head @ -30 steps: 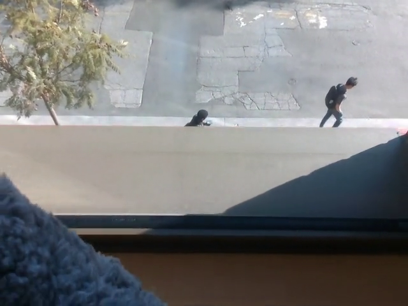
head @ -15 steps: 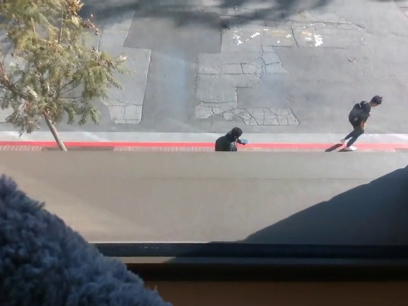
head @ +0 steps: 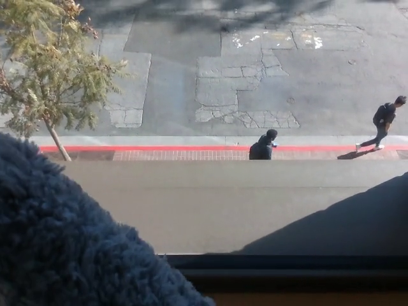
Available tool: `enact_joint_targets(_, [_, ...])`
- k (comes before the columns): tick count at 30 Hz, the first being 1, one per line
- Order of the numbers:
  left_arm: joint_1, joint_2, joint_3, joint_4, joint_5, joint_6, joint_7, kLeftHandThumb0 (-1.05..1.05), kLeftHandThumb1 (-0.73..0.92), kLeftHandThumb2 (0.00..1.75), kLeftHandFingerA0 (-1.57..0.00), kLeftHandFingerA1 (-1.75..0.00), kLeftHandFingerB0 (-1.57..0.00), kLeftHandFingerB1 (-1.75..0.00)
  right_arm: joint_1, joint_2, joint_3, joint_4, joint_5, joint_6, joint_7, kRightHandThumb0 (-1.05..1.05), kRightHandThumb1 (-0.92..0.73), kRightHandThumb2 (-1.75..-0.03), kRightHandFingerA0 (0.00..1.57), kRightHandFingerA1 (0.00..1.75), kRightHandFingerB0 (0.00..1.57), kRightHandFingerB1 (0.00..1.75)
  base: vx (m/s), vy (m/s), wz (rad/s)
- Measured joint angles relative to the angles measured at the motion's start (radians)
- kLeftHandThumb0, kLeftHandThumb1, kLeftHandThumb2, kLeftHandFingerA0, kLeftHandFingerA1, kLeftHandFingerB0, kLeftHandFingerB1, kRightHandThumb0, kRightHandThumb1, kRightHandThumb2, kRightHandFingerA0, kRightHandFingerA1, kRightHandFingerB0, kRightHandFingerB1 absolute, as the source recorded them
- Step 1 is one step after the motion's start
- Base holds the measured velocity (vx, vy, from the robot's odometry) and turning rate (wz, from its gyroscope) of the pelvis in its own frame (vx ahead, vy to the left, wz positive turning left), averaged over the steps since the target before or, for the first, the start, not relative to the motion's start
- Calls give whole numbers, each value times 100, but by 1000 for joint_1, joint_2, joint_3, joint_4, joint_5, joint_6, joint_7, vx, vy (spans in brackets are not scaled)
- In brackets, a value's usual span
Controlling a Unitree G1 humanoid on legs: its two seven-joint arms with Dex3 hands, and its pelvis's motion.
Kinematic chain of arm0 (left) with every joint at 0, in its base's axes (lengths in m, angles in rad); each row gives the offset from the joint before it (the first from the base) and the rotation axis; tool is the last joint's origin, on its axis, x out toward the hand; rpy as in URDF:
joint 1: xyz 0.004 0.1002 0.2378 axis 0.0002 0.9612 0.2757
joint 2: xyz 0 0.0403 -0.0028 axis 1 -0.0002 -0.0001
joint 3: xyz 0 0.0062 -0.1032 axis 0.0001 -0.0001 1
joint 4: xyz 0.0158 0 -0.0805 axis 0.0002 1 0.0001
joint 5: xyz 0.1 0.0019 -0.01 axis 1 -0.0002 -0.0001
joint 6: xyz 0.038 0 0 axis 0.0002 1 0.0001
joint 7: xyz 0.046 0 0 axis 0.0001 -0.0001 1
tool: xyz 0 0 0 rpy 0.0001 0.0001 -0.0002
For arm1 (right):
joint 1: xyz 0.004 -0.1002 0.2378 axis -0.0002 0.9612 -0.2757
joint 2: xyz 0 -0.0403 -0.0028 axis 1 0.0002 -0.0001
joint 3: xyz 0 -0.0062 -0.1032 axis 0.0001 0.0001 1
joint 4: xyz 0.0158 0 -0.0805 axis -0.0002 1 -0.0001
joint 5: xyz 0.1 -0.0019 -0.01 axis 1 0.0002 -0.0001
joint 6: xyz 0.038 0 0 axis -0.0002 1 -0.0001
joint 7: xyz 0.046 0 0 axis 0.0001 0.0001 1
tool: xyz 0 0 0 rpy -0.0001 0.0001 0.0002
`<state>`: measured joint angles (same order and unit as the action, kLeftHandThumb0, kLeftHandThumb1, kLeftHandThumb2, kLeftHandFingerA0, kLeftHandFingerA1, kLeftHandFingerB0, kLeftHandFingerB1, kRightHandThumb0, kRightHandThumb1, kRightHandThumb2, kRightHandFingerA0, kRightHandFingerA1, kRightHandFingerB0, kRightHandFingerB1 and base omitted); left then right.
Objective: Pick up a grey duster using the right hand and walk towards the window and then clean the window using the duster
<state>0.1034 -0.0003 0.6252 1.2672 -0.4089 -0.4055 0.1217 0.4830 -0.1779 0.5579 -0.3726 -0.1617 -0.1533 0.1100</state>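
The fluffy blue-grey duster [head: 70, 236], a thick shaggy mass of soft pile, fills the lower left corner of the head view. It rises from the bottom edge up to about mid-height on the left side and slopes down to the right, where it overlaps the dark window frame [head: 293, 262] at the bottom. It sits very close to the camera and looks soft and slightly blurred. Neither robot hand shows anywhere, so I cannot tell what the fingers are doing or how the duster is being held.

Beyond the duster, the dark frame runs along the bottom, with a narrow strip of brown sill [head: 306, 298] just below it. Through the glass, directly past the frame, lies a broad flat beige ledge [head: 210, 204], and a dark triangular shadow [head: 344, 223] covers its lower right part.

Further out and far below is the street. A red-painted kerb [head: 191, 148] runs across the picture beside a strip of brick paving [head: 185, 155]. A person in dark clothes [head: 263, 146] stands or walks at the edge of the ledge line, only the upper body showing. Another person in dark clothes [head: 384, 121] strides along to the right, casting a shadow on the pavement. A leafy green tree with a thin leaning trunk [head: 51, 70] stands at upper left, rooted by the kerb. The grey patched and cracked asphalt road [head: 255, 83] fills the top of the view.
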Motion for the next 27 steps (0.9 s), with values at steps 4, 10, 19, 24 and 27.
enact_joint_targets(4, [1,-2,2,2,-1,0,0,-12,63,88,-100,-120,-87,-96,-59,29,-28,0,33,72,22,-43,-38,-132,142,156,120,145,0,0,0])
enact_joint_targets(10, [1,-4,1,3,0,0,-1,-14,63,88,-103,-119,-89,-100,-173,74,-64,3,60,174,44,-33,-28,-156,119,175,106,165,0,0,0])
enact_joint_targets(19, [9,-6,1,3,-1,0,-1,-16,61,92,-100,-121,-89,-103,-454,146,-160,122,102,336,79,-22,-61,-134,132,137,135,138,0,0,0])
enact_joint_targets(24, [11,-6,-1,3,0,0,-1,-13,63,91,-101,-120,-87,-99,-604,169,-218,232,127,422,99,-37,-31,-156,117,175,99,175,0,0,0])
enact_joint_targets(27, [12,-6,-1,3,0,0,-1,-14,63,85,-103,-120,-88,-98,-671,181,-246,294,138,470,109,-37,-35,-153,118,175,100,175,0,0,0])
